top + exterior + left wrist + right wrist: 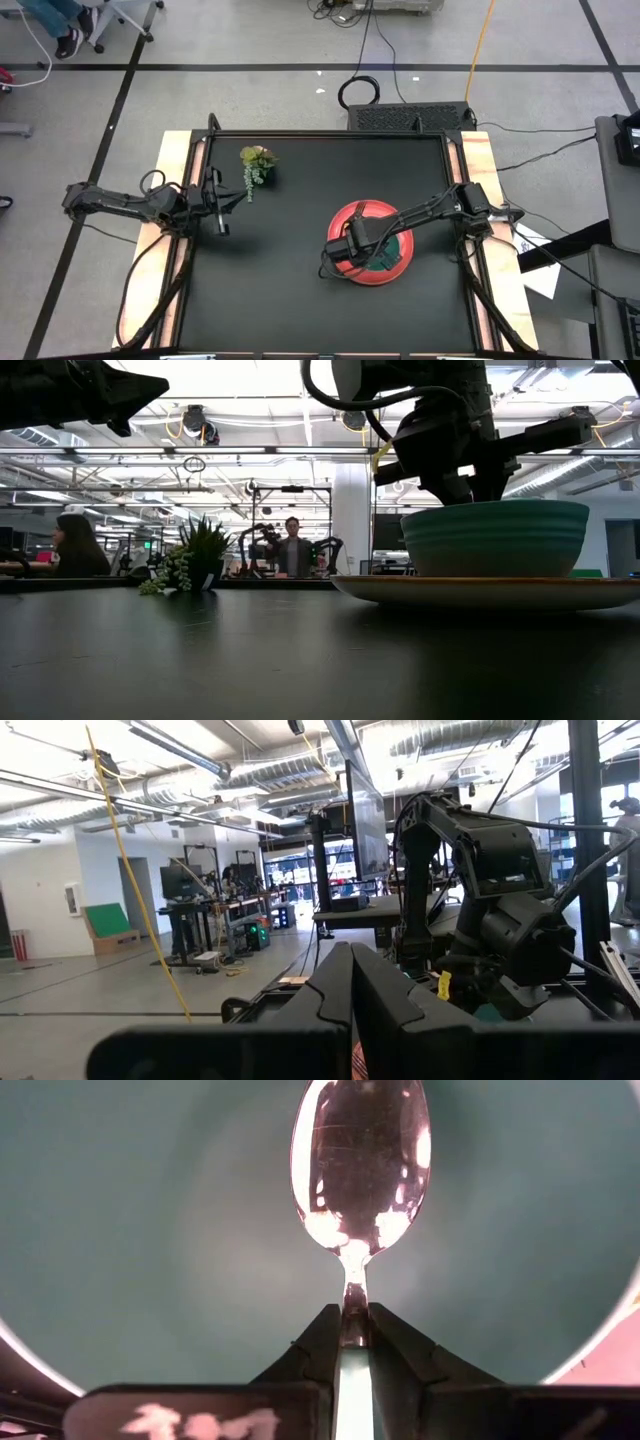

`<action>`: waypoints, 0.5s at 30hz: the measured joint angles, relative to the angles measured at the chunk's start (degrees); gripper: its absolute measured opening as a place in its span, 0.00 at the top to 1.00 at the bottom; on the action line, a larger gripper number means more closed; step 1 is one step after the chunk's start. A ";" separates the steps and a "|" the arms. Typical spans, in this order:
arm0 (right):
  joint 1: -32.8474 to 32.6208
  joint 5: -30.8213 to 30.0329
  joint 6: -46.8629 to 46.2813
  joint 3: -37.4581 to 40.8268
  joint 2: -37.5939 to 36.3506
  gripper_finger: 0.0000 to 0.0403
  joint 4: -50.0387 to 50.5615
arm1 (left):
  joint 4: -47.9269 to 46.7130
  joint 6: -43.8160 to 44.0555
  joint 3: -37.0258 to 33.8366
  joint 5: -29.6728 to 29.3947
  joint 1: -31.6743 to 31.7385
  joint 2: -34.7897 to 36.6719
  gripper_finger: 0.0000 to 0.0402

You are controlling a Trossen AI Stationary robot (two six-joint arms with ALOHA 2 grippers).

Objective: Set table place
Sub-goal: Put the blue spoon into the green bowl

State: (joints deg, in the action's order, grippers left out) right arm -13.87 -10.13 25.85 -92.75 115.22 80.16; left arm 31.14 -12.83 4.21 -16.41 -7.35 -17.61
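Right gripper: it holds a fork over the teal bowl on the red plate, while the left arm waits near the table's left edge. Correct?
Not quite. The right gripper is shut on a spoon, not a fork; the right wrist view shows its rounded head inside the teal bowl. The bowl does sit on the red plate, and the left gripper waits by the left edge.

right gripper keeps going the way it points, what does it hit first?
Likely the teal bowl's inner floor: the right gripper, shut on the spoon, points down into it, bowl end leading. Remaining gap unclear.
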 joint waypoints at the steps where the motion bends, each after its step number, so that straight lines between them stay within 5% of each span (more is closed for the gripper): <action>1: 0.14 0.00 0.04 0.00 0.00 0.93 0.01 | 0.00 0.01 0.00 -0.01 0.00 0.00 0.98; 15: 1.16 1.36 0.37 0.00 0.00 0.93 0.20 | 0.00 -0.16 0.00 -0.01 0.00 0.00 0.98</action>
State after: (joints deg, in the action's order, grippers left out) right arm -12.71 -8.77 26.22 -92.75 115.22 80.36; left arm 31.14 -12.99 4.21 -16.42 -7.35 -17.61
